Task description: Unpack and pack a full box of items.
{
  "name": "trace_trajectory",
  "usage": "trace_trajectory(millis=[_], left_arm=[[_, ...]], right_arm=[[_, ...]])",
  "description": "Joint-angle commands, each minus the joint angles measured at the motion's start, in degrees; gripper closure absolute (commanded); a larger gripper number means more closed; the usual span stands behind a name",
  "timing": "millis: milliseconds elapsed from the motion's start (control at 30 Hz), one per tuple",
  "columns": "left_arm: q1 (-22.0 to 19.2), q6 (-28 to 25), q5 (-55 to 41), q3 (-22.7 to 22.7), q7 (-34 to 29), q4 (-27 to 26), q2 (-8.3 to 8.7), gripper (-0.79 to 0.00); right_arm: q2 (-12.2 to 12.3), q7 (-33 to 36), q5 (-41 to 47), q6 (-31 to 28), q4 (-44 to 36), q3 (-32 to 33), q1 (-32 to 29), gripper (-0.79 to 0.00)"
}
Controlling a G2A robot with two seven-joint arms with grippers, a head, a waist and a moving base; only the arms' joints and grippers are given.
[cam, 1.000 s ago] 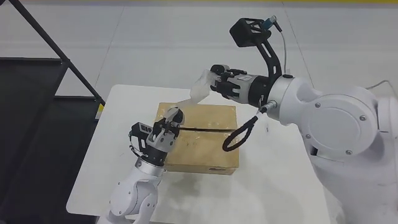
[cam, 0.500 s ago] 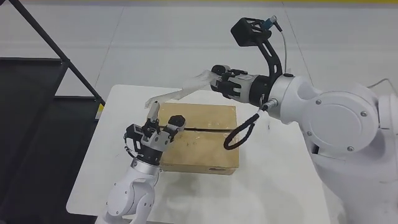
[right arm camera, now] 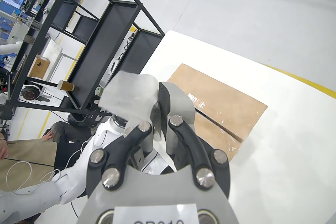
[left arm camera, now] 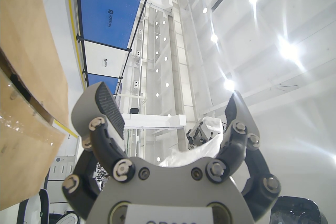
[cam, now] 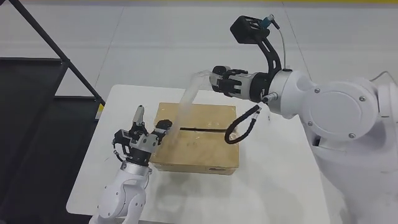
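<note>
A closed cardboard box (cam: 202,138), with clear tape along its dark centre seam, lies on the white table (cam: 280,174). My right gripper (cam: 213,79) hovers above the box's far edge, shut on a translucent white strip of film (cam: 188,96) that hangs down toward the box top. The right wrist view has the strip's end (right arm camera: 128,96) pinched in that gripper (right arm camera: 155,96), with the box (right arm camera: 223,109) below. My left gripper (cam: 150,121) is open and holds nothing, at the box's left end. In its own view it (left arm camera: 170,104) points upward beside the box (left arm camera: 26,51), the strip (left arm camera: 210,139) beyond it.
A black metal shelving rack (cam: 37,118) stands just left of the table; the right wrist view also has the rack (right arm camera: 99,33). Bare tabletop lies to the right of and in front of the box.
The strip was stretched from the right gripper toward the left gripper; now it hangs free from the right gripper alone. The left gripper has moved left, off the box top.
</note>
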Motion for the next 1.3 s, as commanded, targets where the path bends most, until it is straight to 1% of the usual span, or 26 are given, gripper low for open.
trace_trajectory(millis=[0, 267, 400, 533, 667, 867, 1100, 1200, 1267], left_arm=[[0.14, 0.08, -0.1, -0.47, -0.19, -0.14, 0.02, -0.785], [1.11, -0.21, 0.15, -0.8, -2.31, -0.6, 0.06, -0.785], [1.3, -0.74, 0.01, -0.22, -2.7, -0.63, -0.05, -0.785], [0.72, -1.35, 1.69, 1.16, -2.95, -0.37, -0.21, -0.785], [-0.18, -3.82, 7.18, 3.46, -1.91, 0.1, -0.45, -0.785], [-1.17, -6.09, 10.52, 6.25, -1.8, 0.91, -0.85, -0.785], [-2.39, -7.31, 10.03, 7.54, -0.87, 1.37, -1.31, -0.785], [-3.13, -8.42, 10.08, 7.64, 1.03, 1.75, -1.57, -0.785], [-3.45, -8.96, 10.87, 8.03, 1.53, 2.11, -1.7, -0.754]], right_arm=[[0.05, 0.01, 0.11, 0.08, 0.31, -0.16, 0.25, 0.0], [0.22, -0.32, 0.29, 1.37, 0.81, -0.63, 1.27, 0.0], [0.24, -0.78, 0.57, 1.96, 0.97, -0.97, 1.87, 0.0], [0.18, -1.32, 1.14, 2.3, 1.65, -1.56, 2.8, 0.0], [0.1, -1.91, 1.81, 2.39, 2.32, -2.23, 3.69, 0.0], [0.02, -2.8, 2.74, 2.63, 2.54, -2.94, 4.71, 0.0], [0.04, -3.58, 3.65, 2.76, 2.53, -3.36, 5.45, 0.0], [0.07, -4.02, 4.5, 2.32, 2.64, -3.32, 5.48, 0.0], [0.12, -4.26, 4.9, 2.14, 2.67, -3.23, 5.45, 0.0]])
